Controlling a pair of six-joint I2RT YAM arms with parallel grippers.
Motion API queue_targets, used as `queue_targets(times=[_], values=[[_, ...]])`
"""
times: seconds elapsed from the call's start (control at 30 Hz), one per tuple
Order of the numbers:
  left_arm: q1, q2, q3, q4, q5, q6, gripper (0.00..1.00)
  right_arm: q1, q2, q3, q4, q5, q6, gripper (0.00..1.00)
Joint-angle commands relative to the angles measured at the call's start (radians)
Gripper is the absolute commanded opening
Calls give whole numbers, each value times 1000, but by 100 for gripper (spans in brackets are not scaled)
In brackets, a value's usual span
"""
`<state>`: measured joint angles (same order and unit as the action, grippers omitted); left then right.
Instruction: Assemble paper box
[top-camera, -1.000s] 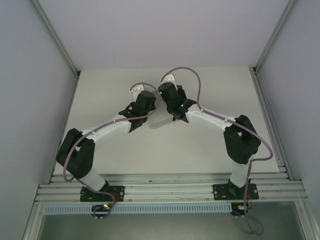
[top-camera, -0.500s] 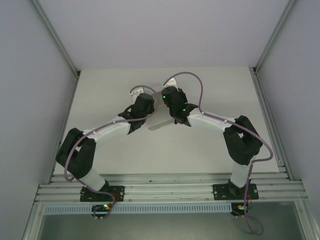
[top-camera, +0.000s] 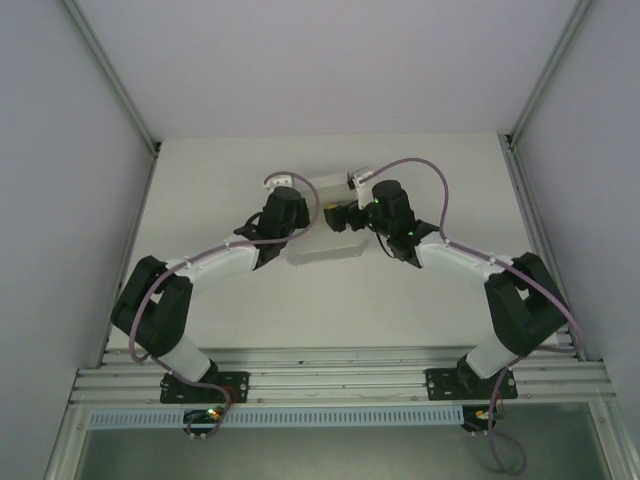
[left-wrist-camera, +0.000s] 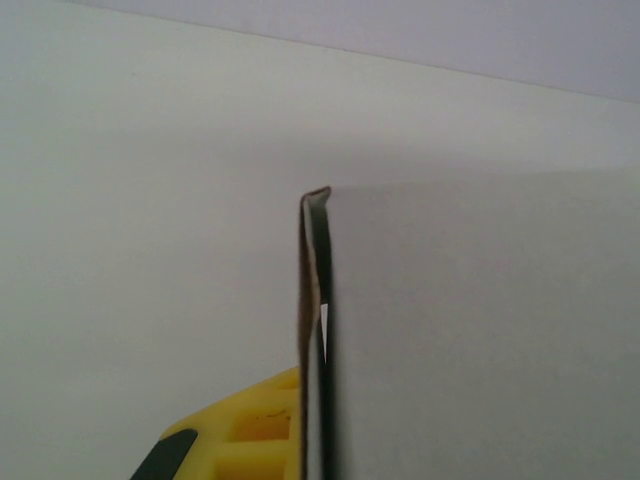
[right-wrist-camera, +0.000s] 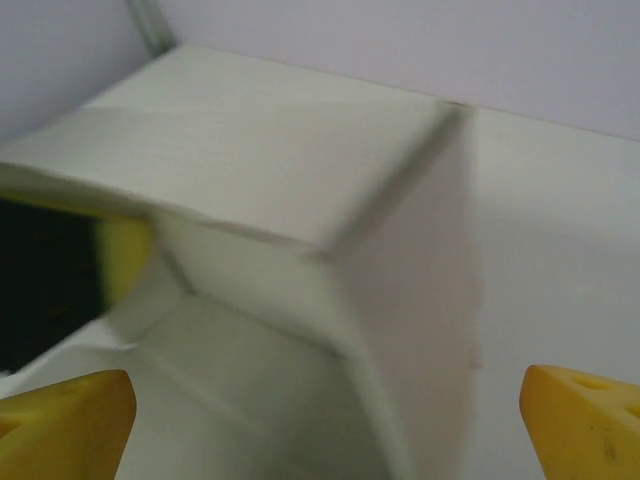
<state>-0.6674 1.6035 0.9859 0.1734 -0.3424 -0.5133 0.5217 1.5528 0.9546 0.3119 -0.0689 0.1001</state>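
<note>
The paper box (top-camera: 325, 248) is white cardboard, partly folded, held up over the table's middle between the two arms. My left gripper (top-camera: 296, 218) is shut on one of its panels. In the left wrist view that panel (left-wrist-camera: 480, 330) stands edge-on against a yellow finger (left-wrist-camera: 240, 435), and the other finger is hidden behind it. My right gripper (top-camera: 345, 216) faces the box from the right and is open. Its yellow fingertips (right-wrist-camera: 60, 425) sit wide apart at the bottom corners of the right wrist view, with the box's folded corner (right-wrist-camera: 390, 250) just ahead of them.
The white table (top-camera: 420, 290) is walled by grey panels left, right and behind, with aluminium posts (top-camera: 530, 100) at the back corners. A metal rail (top-camera: 340, 380) carries both arm bases at the near edge. Purple cables (top-camera: 430, 175) loop over the wrists.
The right arm has swung out to the right and its gripper has opened at the box. The box has turned from a tilted strip to a more level, wider shape.
</note>
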Motion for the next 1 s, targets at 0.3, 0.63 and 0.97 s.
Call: queue_targets(times=[0.3,0.63,0.97], values=[[108,42,333,-602,546,920,0,-126,-424,-56,-412,176,264,100],[-38,272,650,-1048,207,1594,0,-238,-609,-170,-606,239,295,100],[-107,610,1037,-1332,112,1667,0,-285,-643,-206,-660,233,291,100]])
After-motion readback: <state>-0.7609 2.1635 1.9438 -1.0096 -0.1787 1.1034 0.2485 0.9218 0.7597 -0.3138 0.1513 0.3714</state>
